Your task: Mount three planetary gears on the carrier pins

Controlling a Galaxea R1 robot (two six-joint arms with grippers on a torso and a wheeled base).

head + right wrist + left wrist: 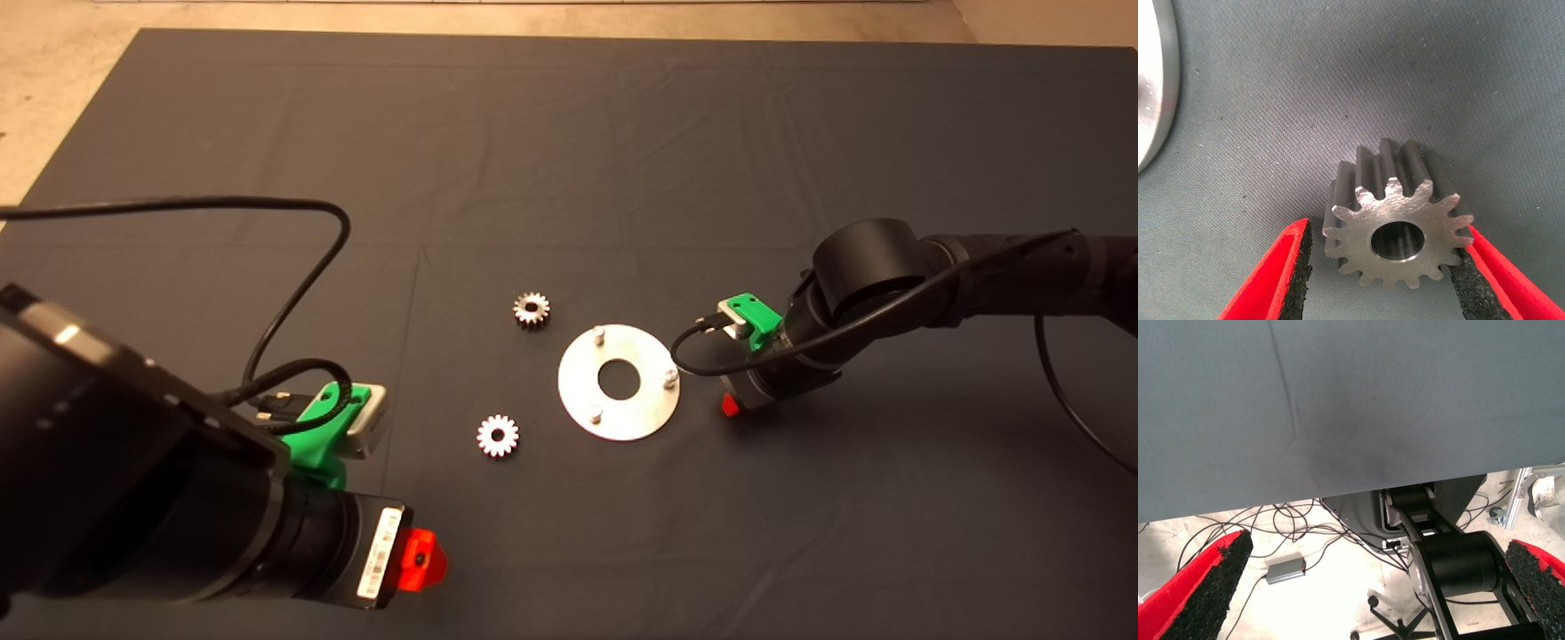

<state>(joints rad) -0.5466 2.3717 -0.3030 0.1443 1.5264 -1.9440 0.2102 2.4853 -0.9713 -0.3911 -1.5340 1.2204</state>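
Observation:
The silver disc (pixel 637 416) lies flat at mid-mat with its three carrier pins (pixel 599 335) upright and bare. Two planetary gears lie flat on the mat left of it, one far (pixel 532 309) and one near (pixel 498 436). My right gripper (pixel 731 406) is low on the mat just right of the disc. In the right wrist view its fingers (pixel 1383 233) straddle the third gear (pixel 1405 180). One pad (pixel 1463 270) touches the teeth and a small gap shows at the other pad (pixel 1297 280). The disc's edge (pixel 1155 87) shows beside it. My left gripper (pixel 418 560) waits open at the lower left.
The left wrist view (pixel 1371 600) looks past the mat's edge (pixel 1338 420) at a floor with cables and a black stand. A black cable (pixel 302 267) loops over the mat left of the gears.

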